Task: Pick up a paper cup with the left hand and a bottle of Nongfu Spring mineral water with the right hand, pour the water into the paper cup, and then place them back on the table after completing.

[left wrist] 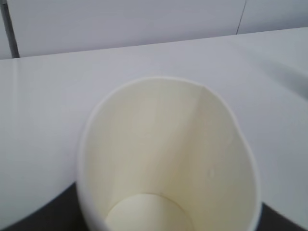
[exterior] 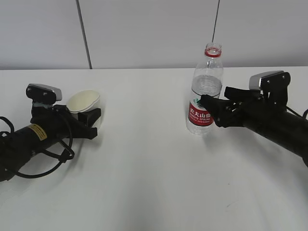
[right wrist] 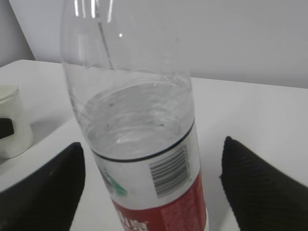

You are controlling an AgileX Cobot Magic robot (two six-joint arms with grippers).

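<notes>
Grasp stage. Left gripper (exterior: 91, 120), frame left, looks clamped round the tilted cup (exterior: 83, 102). Right gripper (exterior: 211, 108) brackets the bottle (exterior: 206, 91) at centre-right on the worktop (exterior: 144, 168), jaws spread, not touching. Next: right closes, then lifts.

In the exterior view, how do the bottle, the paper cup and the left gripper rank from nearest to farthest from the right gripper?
1. Bottle: right at the right gripper, upright.
2. Paper cup: far across the table, on the left side.
3. Left gripper: around the cup, too close to it to separate.
</notes>
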